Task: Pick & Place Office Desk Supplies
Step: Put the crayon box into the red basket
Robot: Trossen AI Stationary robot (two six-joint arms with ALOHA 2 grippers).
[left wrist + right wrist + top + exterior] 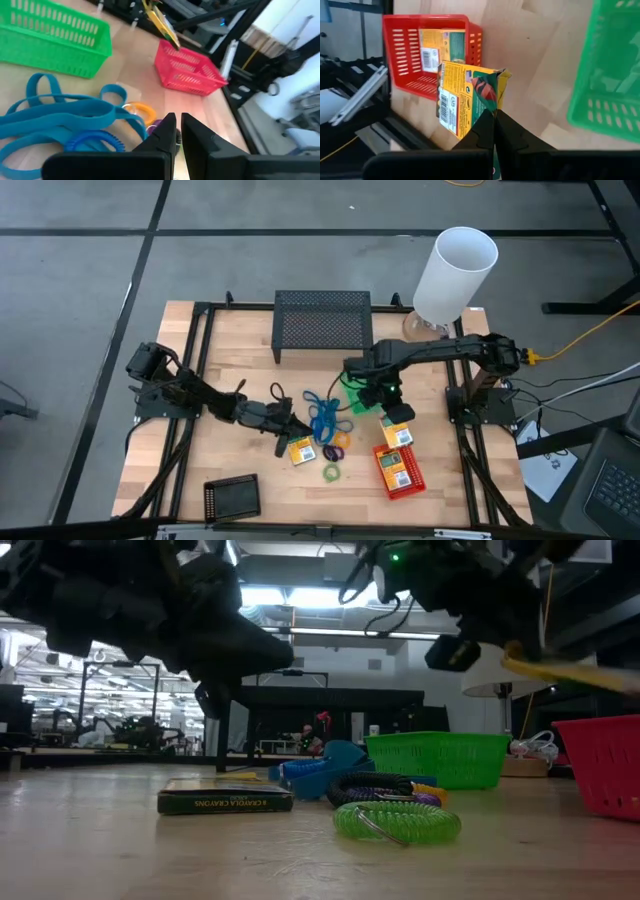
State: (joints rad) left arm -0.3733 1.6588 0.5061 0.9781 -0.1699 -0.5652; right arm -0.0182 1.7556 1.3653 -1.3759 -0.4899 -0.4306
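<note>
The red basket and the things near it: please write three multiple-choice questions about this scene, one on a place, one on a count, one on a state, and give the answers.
1. Where does the black basket stand?
A. near the table's front edge, on the left arm's side
B. inside the green basket
C. on top of the black mesh stand

2. How many flat packs lie inside the red basket?
A. none
B. one
C. three

3. What is the state of the right gripper?
A. open and empty
B. shut on a flat pack
C. shut on a blue band loop

Answers:
1. A: the high view shows it alone at the front left, far from the green basket and the black mesh stand.
2. B: the right wrist view shows a single pack on the basket floor.
3. B: its fingers pinch the flat pack, held over the table beside the red basket.
</note>
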